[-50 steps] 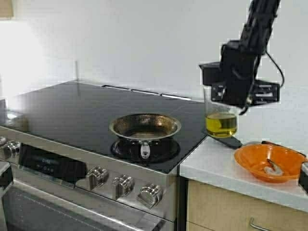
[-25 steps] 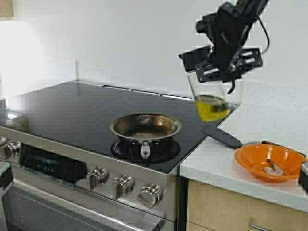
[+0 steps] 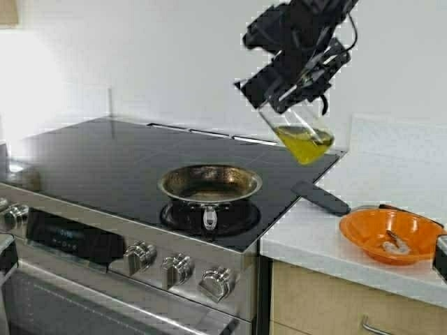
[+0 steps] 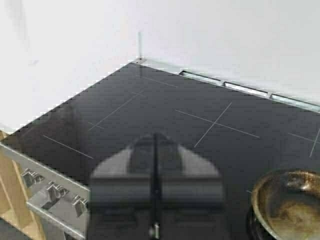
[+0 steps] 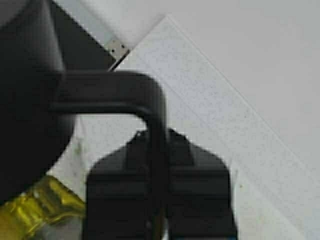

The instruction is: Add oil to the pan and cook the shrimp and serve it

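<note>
My right gripper [image 3: 305, 66] is shut on the black handle [image 5: 142, 97] of a clear glass jug [image 3: 297, 132], held tilted in the air above the stove's right rear part. The yellow-green oil [image 3: 302, 144] pools in the jug's lower end; it also shows in the right wrist view [image 5: 35, 207]. The steel pan [image 3: 209, 185], browned inside, sits on the front burner, below and left of the jug. A pale shrimp [image 3: 394, 244] lies in the orange bowl [image 3: 367, 234] on the counter. My left gripper [image 4: 155, 150] is shut and empty in front of the stove, left of the pan [image 4: 287, 202].
The black glass cooktop [image 3: 105, 160] has knobs [image 3: 178, 269] along its front. A flat black utensil [image 3: 320, 198] lies at the stove's right edge, beside the white counter [image 3: 314, 241]. A white wall stands behind.
My right gripper has lifted the jug off the counter, carried it up and left toward the pan, and tilted it.
</note>
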You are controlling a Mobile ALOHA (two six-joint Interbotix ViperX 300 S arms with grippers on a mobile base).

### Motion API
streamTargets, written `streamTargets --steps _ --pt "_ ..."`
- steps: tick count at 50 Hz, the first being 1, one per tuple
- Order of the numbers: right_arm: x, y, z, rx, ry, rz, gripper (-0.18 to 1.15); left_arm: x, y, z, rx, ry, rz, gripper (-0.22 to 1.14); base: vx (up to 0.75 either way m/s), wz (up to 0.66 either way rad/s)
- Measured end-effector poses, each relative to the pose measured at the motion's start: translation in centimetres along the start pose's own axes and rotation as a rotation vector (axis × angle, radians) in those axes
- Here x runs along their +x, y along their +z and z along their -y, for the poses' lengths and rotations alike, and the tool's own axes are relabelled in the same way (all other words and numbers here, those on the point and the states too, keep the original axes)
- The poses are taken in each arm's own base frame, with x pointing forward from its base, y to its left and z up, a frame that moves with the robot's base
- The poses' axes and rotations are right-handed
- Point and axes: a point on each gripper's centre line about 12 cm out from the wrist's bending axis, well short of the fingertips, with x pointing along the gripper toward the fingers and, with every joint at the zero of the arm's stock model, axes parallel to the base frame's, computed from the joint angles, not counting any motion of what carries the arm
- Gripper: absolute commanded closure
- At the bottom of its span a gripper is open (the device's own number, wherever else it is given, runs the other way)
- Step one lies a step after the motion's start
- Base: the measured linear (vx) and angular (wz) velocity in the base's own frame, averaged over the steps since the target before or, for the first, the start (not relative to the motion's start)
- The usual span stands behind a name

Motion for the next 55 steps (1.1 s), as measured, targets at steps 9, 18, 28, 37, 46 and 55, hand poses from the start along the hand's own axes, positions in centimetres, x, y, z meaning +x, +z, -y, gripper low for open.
streamTargets --steps 9,18,28,37,46,55 --pt "0.8 -0.5 -2.0 -0.112 0.008 -0.014 0.91 -0.1 0.0 0.0 -0.014 -0.002 0.003 0.89 0.00 0.00" --pt "1.6 -0.5 -3.6 -0.204 0.012 -0.027 0.91 -0.1 0.1 0.0 -0.014 -0.002 0.008 0.89 0.00 0.00" --pt "2.0 -0.2 -5.3 -0.329 0.007 -0.014 0.91 -0.2 0.2 0.0 -0.014 0.000 0.012 0.89 0.00 0.00" --pt "2.2 0.2 -6.8 -0.447 0.004 0.002 0.92 -0.3 0.3 0.0 -0.014 0.000 0.015 0.89 0.00 0.00" --pt "2.4 0.7 -7.2 -0.540 -0.010 0.010 0.92 -0.3 0.3 0.0 -0.015 0.000 0.020 0.89 0.00 0.00" --pt "2.8 0.6 -7.1 -0.618 -0.026 0.004 0.92 -0.4 0.4 0.0 -0.015 0.000 0.023 0.89 0.00 0.00"
